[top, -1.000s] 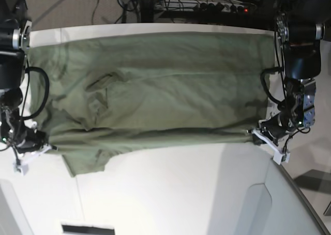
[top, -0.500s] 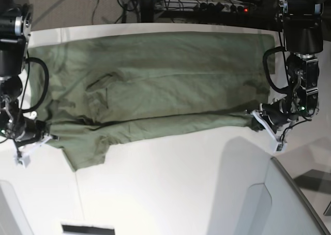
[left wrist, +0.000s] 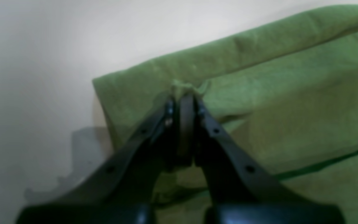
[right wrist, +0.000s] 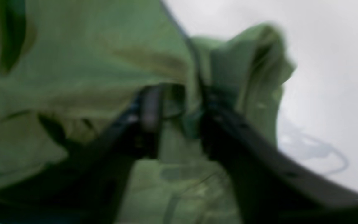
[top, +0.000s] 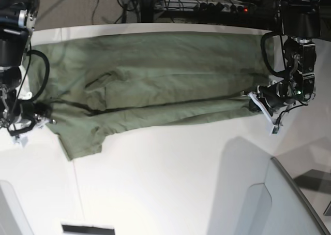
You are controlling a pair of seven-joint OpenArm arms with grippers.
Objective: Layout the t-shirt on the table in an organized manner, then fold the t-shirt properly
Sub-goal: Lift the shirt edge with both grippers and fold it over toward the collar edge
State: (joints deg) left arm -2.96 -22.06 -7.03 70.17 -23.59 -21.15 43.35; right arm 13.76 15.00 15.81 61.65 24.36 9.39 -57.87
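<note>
The left hand is pinching the near right part of the shirt, while the right hand is parting its fingers around the cloth at the near left. The shirt is lying wide across the far half of the desk, its near edge doubling back (a loose flap is poking out at the left). Folding seems to be only starting: smoothing that flap and most folds are remaining.
</note>
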